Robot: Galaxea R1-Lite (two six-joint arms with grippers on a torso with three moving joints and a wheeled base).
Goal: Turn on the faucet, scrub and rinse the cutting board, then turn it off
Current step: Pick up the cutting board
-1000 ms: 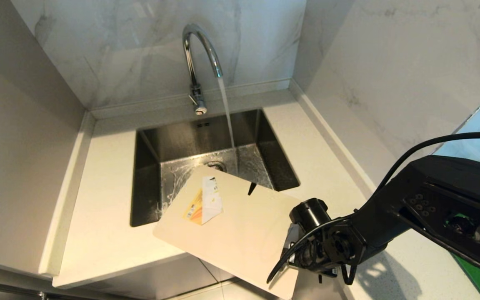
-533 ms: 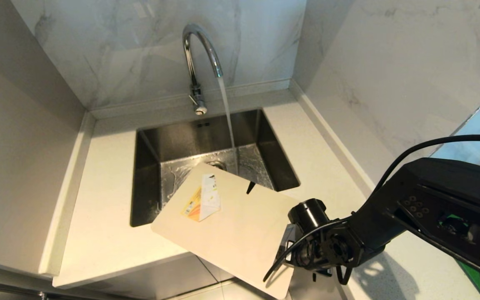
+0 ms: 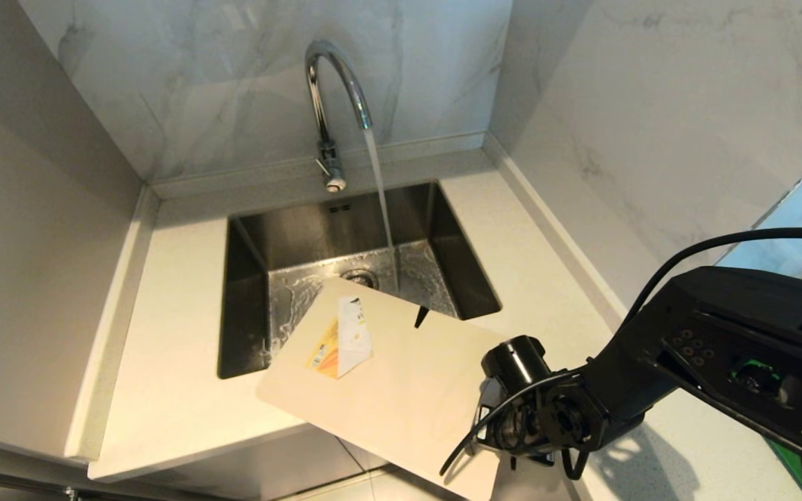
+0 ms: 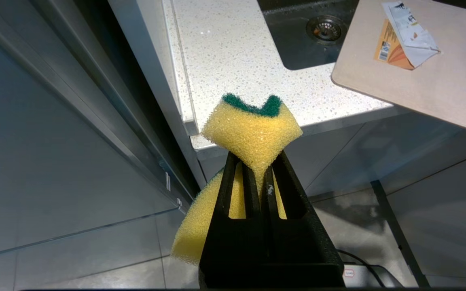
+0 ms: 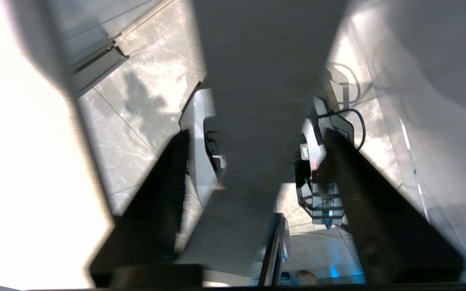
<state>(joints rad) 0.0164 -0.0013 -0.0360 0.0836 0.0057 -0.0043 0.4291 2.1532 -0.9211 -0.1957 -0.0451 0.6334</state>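
white countertop [image 3: 164, 390] | left gripper [image 4: 257, 169] pinches sponge [image 4: 251, 131] | right gripper [image 5: 253, 153] jaws apart, straddling cutting board [image 3: 401, 376]

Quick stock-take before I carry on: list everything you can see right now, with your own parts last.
faucet: one, chrome, behind the sink, water running.
sink: one, steel, set in the pale counter.
cutting board: one, beige with a paper label, overhanging the sink's near edge and the counter's front.
sponge: one, yellow and green, in the left claw.
left claw: black, below the counter's edge, shut on the sponge.
right claw: black, fingers either side of the board's near end, a gap showing at each.
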